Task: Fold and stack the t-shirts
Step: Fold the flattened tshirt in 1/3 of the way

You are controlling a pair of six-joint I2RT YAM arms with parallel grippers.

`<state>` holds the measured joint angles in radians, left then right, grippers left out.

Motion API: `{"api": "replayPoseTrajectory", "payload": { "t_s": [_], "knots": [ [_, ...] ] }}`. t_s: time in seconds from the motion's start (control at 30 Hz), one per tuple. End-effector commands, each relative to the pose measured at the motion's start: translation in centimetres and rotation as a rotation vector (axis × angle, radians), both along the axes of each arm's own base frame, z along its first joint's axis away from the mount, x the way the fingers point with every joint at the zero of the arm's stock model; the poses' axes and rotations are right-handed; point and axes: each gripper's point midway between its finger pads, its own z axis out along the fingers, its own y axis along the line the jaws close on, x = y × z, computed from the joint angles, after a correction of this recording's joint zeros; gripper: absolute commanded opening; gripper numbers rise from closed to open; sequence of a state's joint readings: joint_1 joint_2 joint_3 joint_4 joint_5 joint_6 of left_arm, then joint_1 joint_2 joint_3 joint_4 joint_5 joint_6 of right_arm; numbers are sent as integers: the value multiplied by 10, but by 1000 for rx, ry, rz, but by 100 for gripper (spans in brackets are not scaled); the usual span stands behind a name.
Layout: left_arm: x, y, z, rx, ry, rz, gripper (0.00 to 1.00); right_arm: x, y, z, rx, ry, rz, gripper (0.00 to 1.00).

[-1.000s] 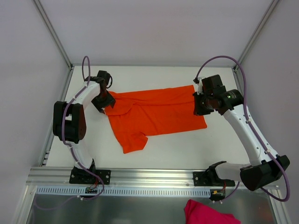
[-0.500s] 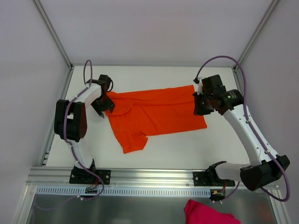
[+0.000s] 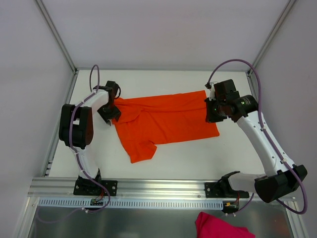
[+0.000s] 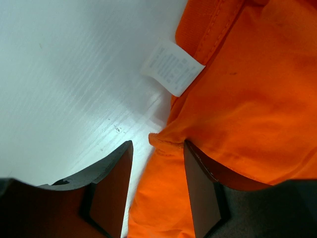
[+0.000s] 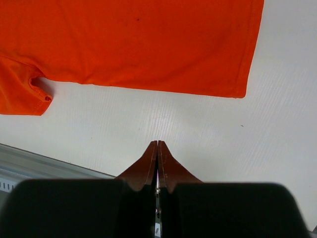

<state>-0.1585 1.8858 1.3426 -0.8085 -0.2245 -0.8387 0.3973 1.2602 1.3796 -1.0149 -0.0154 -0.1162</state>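
Hardly a wrinkle has changed on the orange t-shirt (image 3: pixel 168 121), spread across the middle of the white table (image 3: pixel 198 148), collar end left, hem right, while the left arm's elbow has crept further up. At the collar, the white label (image 4: pixel 172 67) lies on the table. Left gripper (image 4: pixel 156 148) sits there, fingers apart, a fold of orange fabric between them, not pinched. Right gripper (image 5: pixel 157 144) is closed tight on nothing, by the hem edge.

Bright even overhead light, soft shadows, sharp
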Motion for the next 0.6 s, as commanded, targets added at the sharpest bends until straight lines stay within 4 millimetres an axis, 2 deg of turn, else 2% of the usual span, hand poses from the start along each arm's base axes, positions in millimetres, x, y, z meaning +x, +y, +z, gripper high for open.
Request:
{"api": "replayPoseTrajectory", "payload": {
  "t_s": [0.0,0.1,0.23,0.33,0.37,0.57],
  "knots": [
    [3,5,-6,46,-1,-7,46,0,1,5,1,-8,-2,1],
    [15,1,-8,28,-36,-24,47,-1,2,5,3,-2,2,1],
    [34,-3,-2,21,-73,-34,46,0,1,6,0,-1,1,1],
    [41,-3,2,23,-90,-40,36,0,1,5,-3,-1,-3,1],
    [42,-3,2,23,-90,-39,27,-1,0,4,-6,1,-2,1],
    [42,-6,9,14,-91,-39,0,-1,1,-2,0,14,-8,1]
  ]
}}
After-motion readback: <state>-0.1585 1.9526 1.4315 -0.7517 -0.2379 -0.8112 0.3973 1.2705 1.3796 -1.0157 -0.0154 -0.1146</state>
